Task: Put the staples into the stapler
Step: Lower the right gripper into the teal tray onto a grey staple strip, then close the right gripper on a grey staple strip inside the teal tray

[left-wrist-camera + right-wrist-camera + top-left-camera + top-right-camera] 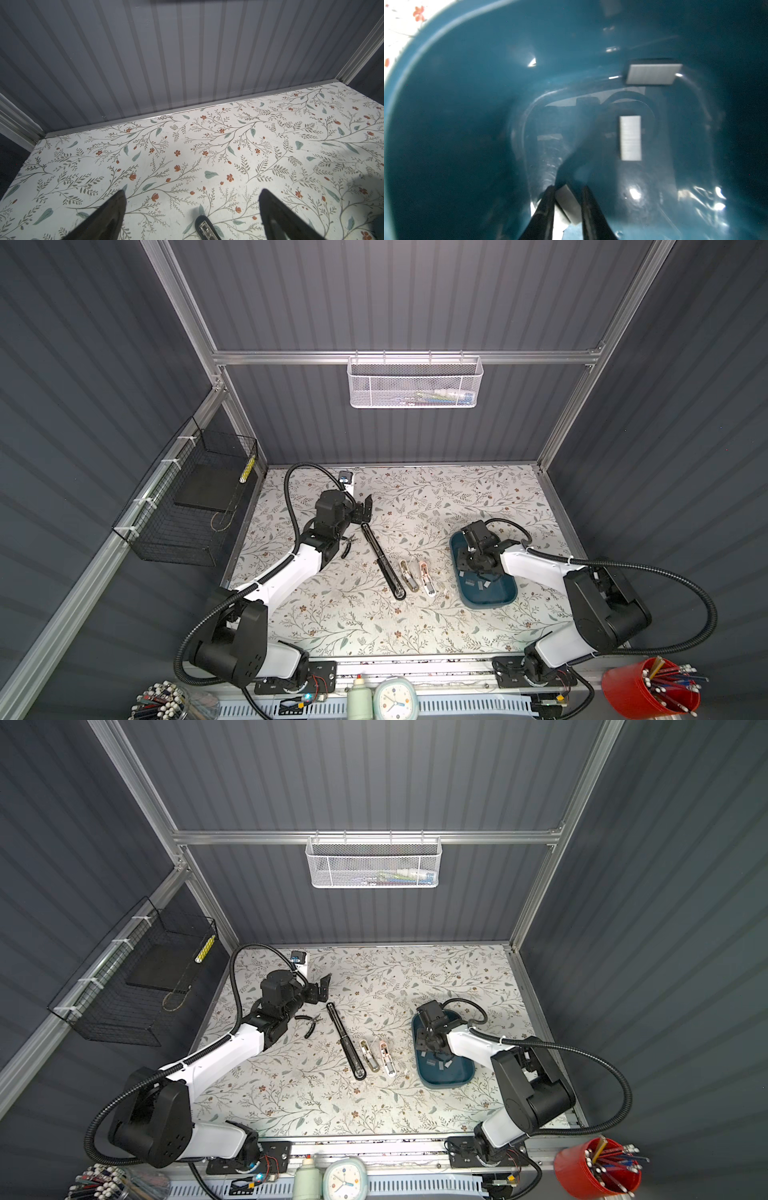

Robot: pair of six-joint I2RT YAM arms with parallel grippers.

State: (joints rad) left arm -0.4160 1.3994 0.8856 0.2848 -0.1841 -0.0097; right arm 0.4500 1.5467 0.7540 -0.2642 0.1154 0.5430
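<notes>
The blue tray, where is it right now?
In both top views the blue tray sits on the table's right side, just right of two small staplers; the right tool is down inside it, its jaws part open around a staple strip.

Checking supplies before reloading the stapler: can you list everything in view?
staples: several, grey, in the tray
tray: one, teal, table right
long stapler: one, black, table centre
small staplers: two, tan and pink-white, between long stapler and tray
pliers: one, black, left of long stapler
mesh basket: one, white, back rail
wire basket: one, black, left wall
pencil cup: one, red, front right
clock: one, pale, front edge
bottle: one, pale green, beside clock
left gripper: black, jaws open, near long stapler's far end
right gripper: black, in tray, jaws part open around one staple strip
</notes>
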